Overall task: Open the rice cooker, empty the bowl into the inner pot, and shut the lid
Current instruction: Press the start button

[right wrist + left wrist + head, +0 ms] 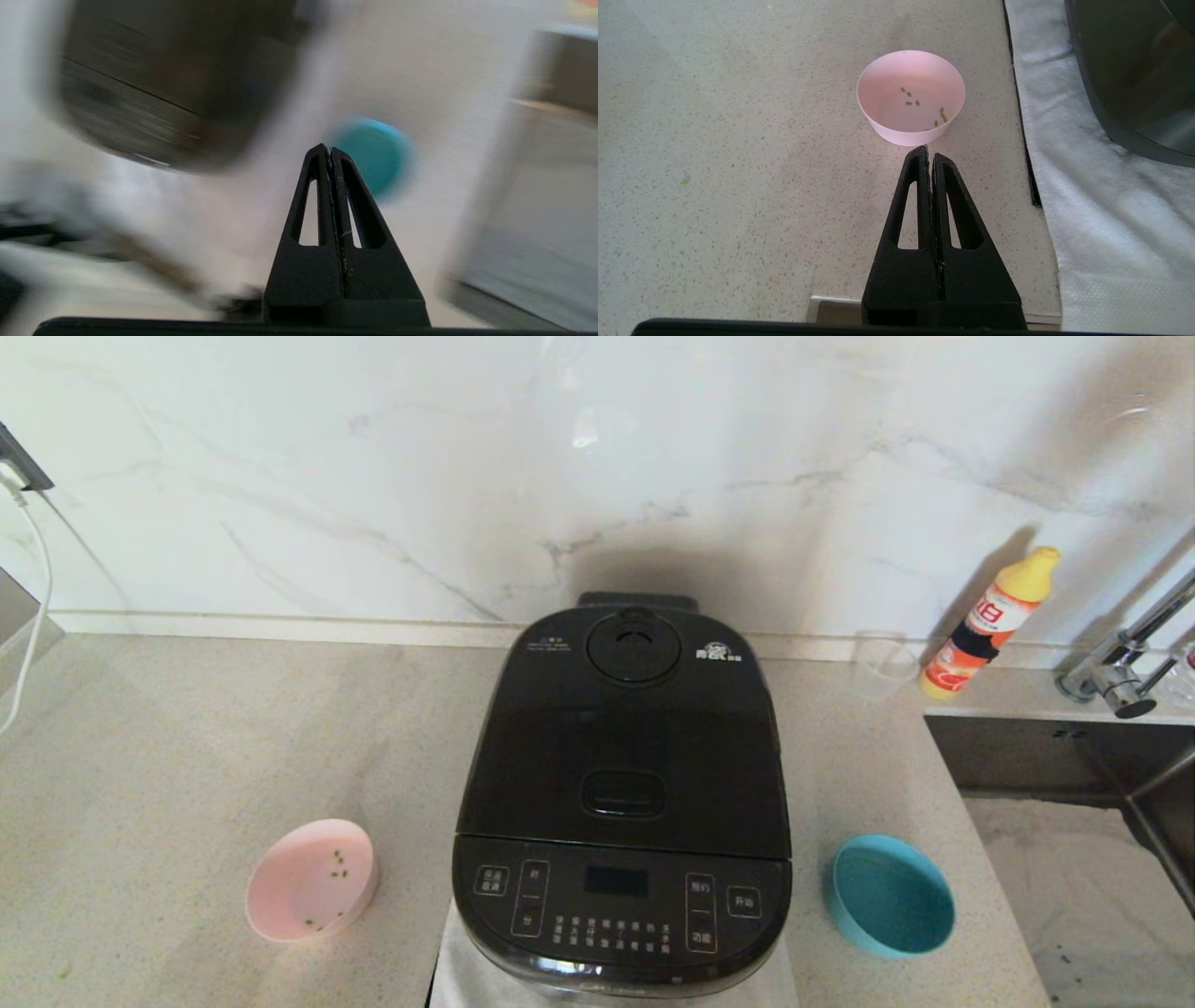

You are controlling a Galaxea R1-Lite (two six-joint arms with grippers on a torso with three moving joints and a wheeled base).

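Rice cooker [623, 793] shut, lid [625, 728] latched — flanked by pink bowl [311, 880] and blue bowl [890, 894] for reach.
Left gripper [929, 151], right gripper [329, 150] both pressed together, holding nothing — hovering short of the bowls.

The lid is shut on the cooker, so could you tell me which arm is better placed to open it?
Hard to call. The lid and its latch button sit centrally. Both the left gripper and the right gripper are shut and off the cooker; neither shows a clear edge.
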